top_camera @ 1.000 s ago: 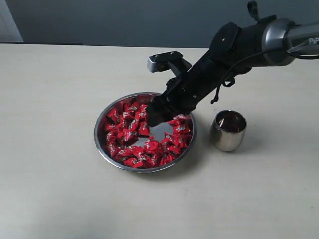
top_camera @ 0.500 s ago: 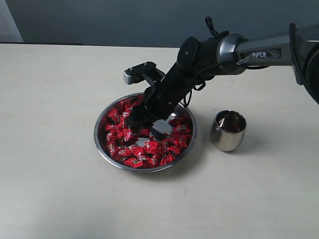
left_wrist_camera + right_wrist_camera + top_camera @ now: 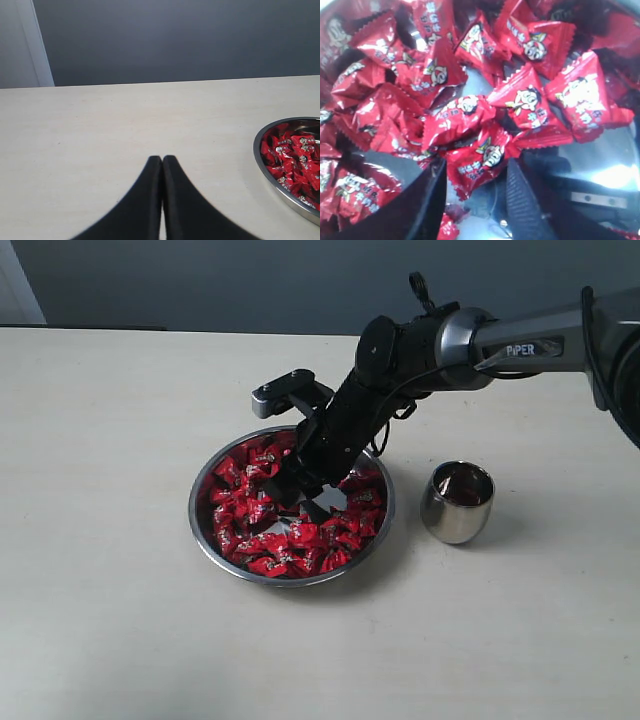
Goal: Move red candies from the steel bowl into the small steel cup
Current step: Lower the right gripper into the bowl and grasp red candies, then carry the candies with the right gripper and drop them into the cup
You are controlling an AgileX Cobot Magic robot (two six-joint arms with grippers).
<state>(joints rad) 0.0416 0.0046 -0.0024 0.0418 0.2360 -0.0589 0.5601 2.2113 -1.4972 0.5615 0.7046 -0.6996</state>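
The steel bowl [image 3: 193, 508] sits mid-table, holding many red candies [image 3: 290, 540] around a bare patch of its bottom. My right gripper [image 3: 298, 492] reaches down into the bowl near its centre. In the right wrist view the right gripper [image 3: 476, 169] is partly shut, its ribbed fingers [image 3: 525, 200] on either side of one red candy [image 3: 482, 160] lying on the steel. The small steel cup [image 3: 458, 502] stands upright to the right of the bowl. My left gripper [image 3: 162, 160] is shut and empty over bare table, with the bowl's rim [image 3: 258, 150] off to one side.
A pale tabletop [image 3: 100, 620] surrounds the bowl and cup. A dark wall [image 3: 200, 280] runs behind the far table edge. The right arm [image 3: 440, 345] crosses above the bowl's far right rim.
The right arm swung left across the bowl, then the gripper shifted back slightly toward the centre and stands lower among the candies. Bowl and cup have not moved.
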